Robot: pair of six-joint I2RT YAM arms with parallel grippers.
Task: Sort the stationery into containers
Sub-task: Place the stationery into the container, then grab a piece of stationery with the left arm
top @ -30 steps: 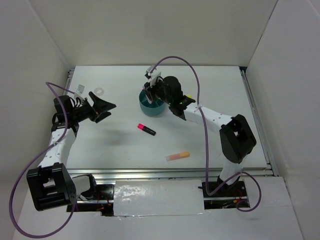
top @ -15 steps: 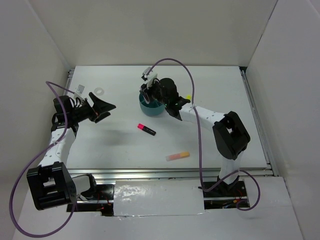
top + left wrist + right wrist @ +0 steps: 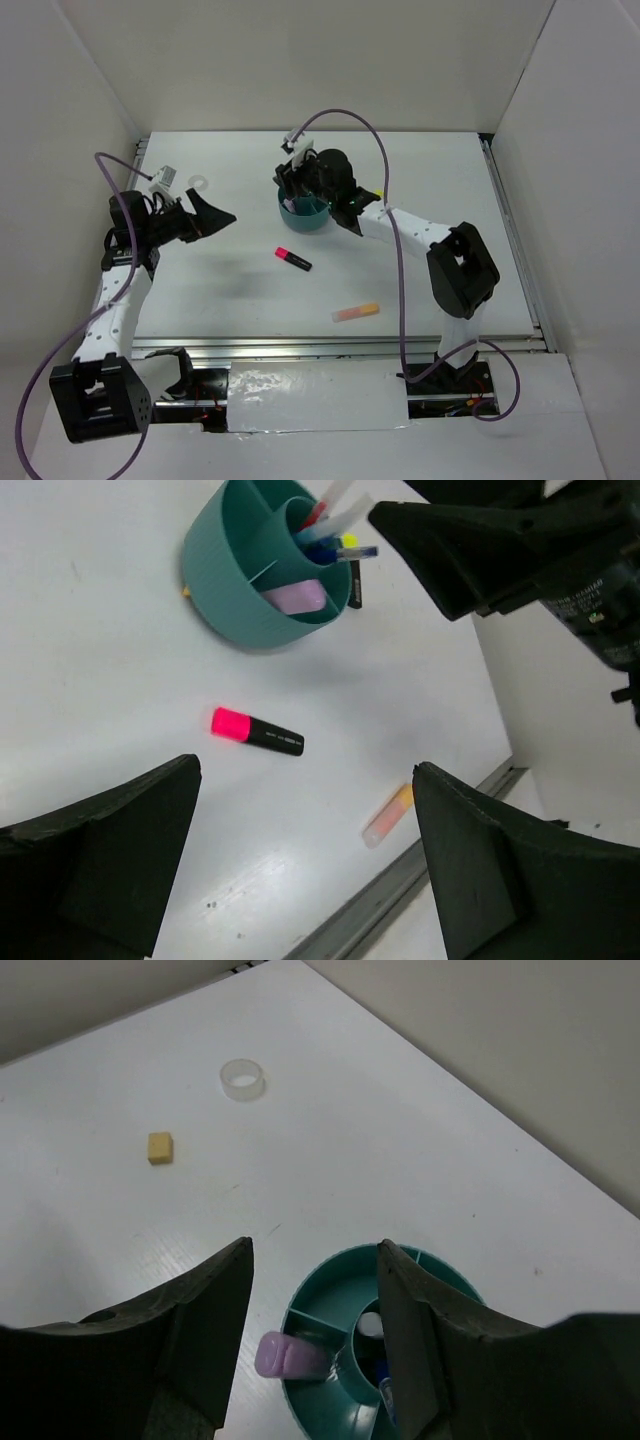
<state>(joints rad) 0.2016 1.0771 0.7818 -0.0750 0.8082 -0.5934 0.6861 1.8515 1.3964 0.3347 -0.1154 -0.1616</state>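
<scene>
Spreading the left jaws fully above the white worktop (image 3: 250, 300) and gripping nothing. Framing between them, nearest in, a short pale stick with an orange end (image 3: 388, 815), lying flat just beside the jaw on the right of the left wrist view. Framing a little farther out a black highlighter with a pink cap (image 3: 257, 732), flat on the worktop and apart from both jaws. Facing, beyond the gap, the round teal plastic desk organizer (image 3: 230, 600), standing upright and carrying a lilac stick (image 3: 295, 597) in an outer compartment and a thin blue pen (image 3: 335, 553) among others in the centre well. Holding the right jaws partly apart directly above that organizer and clamping nothing. Straddling the lilac stick, just inside the jaw on the left of the right wrist view; not revealing contact or clearance there. Pointing, well past the right jaws' tips, toward a small tan block eraser (image 3: 160, 1147) and, farther still, a clear plastic ring (image 3: 242, 1079), both resting on bare worktop and apart from each other.
</scene>
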